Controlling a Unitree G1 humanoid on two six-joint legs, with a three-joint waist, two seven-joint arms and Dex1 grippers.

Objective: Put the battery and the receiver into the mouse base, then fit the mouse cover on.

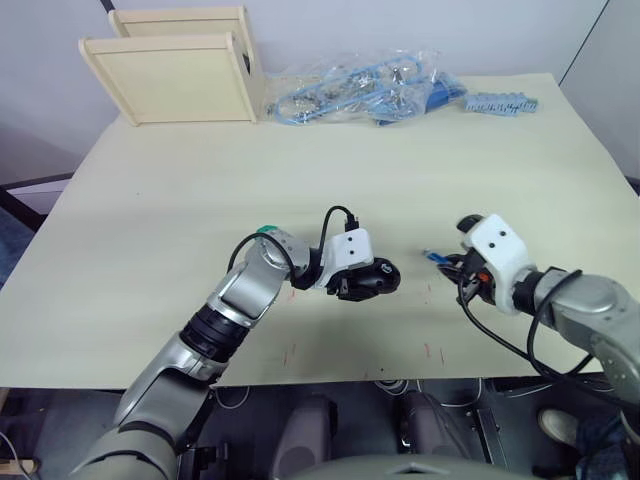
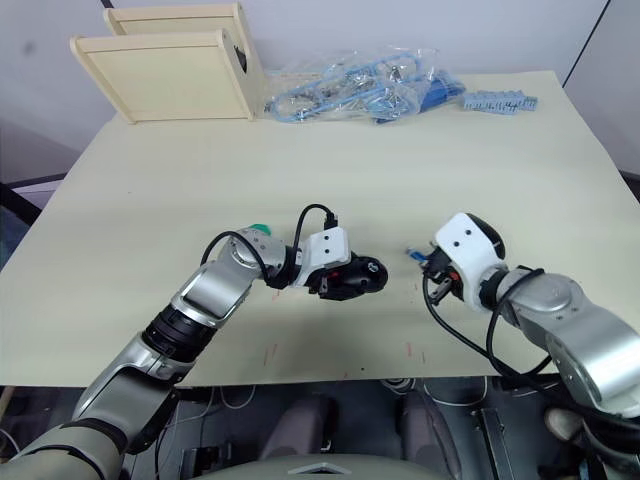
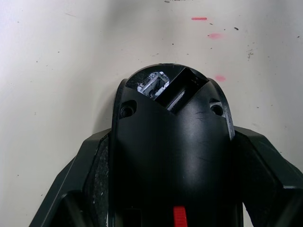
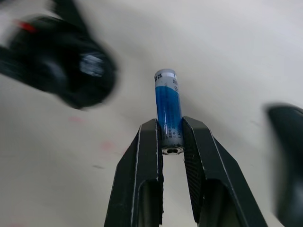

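The right gripper (image 4: 171, 137) grips the battery (image 4: 168, 106) by one end, its fingers clenched on the lower part so that most of the blue cylinder sticks out past the tips, long axis in line with the fingers. The left gripper (image 3: 165, 189) clamps the mouse base (image 3: 173, 137) from both sides, holding it just above the surface (image 1: 300, 180), a red part showing near the wrist.

The base lies to the robot's left of the battery, near but apart. From the right wrist view it sits off to one side of the battery's free end, so the battery does not point straight at it. The right arm carries the battery, and I judge it must swing leftward and line the cylinder up with the hollow.

The base's compartment opens at its far end: a dark, angled slot, with a small pale metallic piece in the pocket beside it, possibly the receiver, though I cannot tell for sure. No battery is in the slot yet.
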